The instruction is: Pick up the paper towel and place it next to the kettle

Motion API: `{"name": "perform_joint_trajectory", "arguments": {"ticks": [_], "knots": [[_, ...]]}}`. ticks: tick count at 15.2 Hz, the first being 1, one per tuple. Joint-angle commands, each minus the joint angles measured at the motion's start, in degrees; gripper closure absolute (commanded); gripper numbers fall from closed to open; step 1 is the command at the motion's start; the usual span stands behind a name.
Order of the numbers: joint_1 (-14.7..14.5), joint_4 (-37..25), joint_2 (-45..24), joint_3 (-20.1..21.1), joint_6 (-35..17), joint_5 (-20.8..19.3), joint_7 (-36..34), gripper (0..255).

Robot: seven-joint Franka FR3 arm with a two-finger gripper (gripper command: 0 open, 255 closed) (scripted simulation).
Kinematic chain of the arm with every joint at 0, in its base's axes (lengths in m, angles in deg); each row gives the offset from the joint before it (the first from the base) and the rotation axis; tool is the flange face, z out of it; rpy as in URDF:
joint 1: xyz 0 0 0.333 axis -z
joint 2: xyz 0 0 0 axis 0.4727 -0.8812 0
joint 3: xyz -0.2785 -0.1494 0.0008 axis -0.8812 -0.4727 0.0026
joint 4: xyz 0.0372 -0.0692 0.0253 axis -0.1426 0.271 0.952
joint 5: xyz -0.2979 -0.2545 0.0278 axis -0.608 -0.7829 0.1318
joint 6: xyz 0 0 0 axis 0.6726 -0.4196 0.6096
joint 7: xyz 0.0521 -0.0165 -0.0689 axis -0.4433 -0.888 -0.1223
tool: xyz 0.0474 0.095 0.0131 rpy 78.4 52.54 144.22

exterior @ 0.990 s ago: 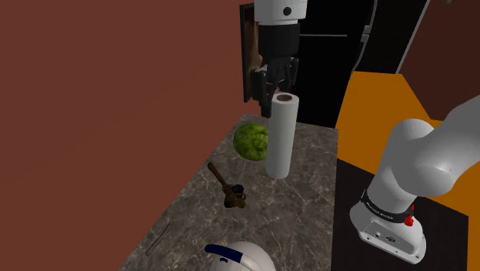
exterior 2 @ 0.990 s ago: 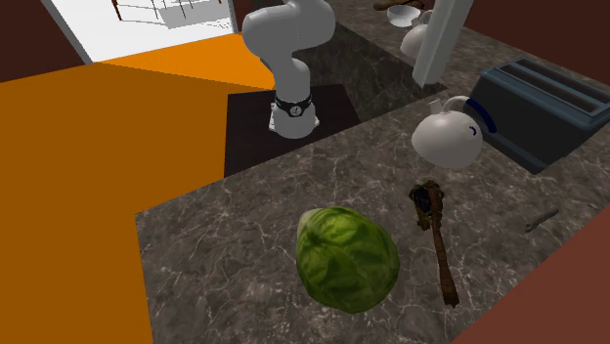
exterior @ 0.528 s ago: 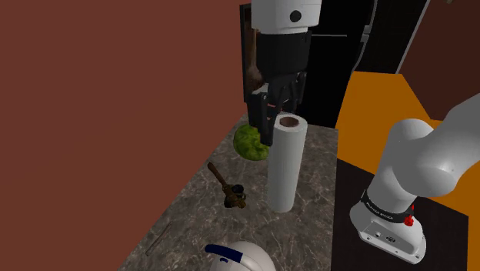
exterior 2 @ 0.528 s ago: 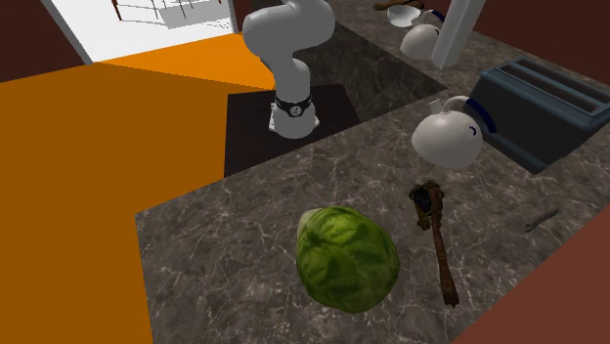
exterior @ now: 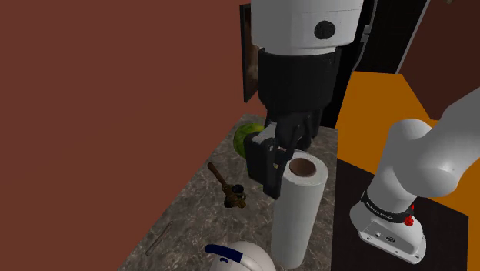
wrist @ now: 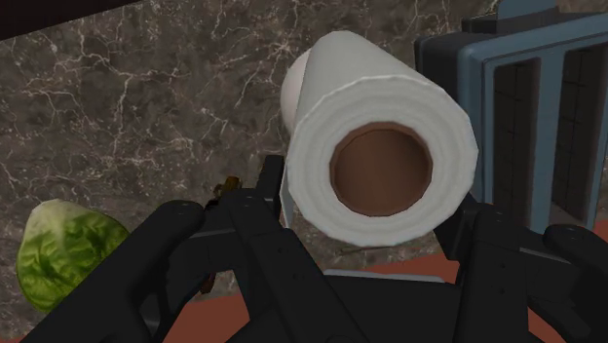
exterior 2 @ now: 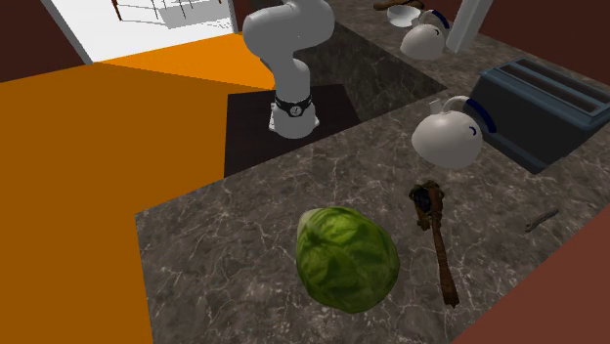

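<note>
1. The counter [exterior: 192,219] is carrying the kettle [exterior: 238,258] at the shoulder view's bottom edge.
2. The tool [exterior: 288,169] is clasping the roll [exterior: 296,219] near its top, so the pickup is looking done.
3. The roll is hanging upright at lower centre, just beside the kettle; lowering and releasing are remaining.

Counter [exterior 2: 215,256] seemingly marble; paper towel [exterior: 298,219] matt, smooth.

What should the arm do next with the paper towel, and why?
Probably lower it straight down onto the countertop. The gripper is shut on the upright paper towel roll, and in the shoulder view its lower end sits close beside the kettle, so the carry looks about done. Whether the base touches the surface cannot be told, so descend gently before opening.
</note>
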Motion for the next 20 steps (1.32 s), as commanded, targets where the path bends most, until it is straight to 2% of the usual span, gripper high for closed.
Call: {"name": "perform_joint_trajectory", "arguments": {"ticks": [1, 5, 9, 12, 13, 14, 15, 16, 20], "knots": [[-0.14, -1.71, -1.33, 2.82, -0.41, 0.28, -3.22, 255], [0.41, -6.55, -5.81, 9.75, -1.44, -0.58, -10.21, 255], [1.84, -12.53, -12.51, 18.70, -2.63, -4.01, -18.46, 255], [3.25, -17.90, -20.73, 28.11, -3.50, -10.44, -26.79, 255], [3.12, -19.91, -24.94, 31.83, -3.66, -14.33, -30.60, 255], [1.68, -22.10, -30.28, 35.22, -3.54, -19.57, -35.16, 255], [0.45, -22.67, -31.58, 35.17, -3.43, -20.85, -36.24, 255], [0.35, -21.53, -30.69, 34.38, -4.30, -19.96, -35.62, 255], [1.57, -17.22, -27.98, 33.67, -7.63, -17.31, -33.68, 255]]}}
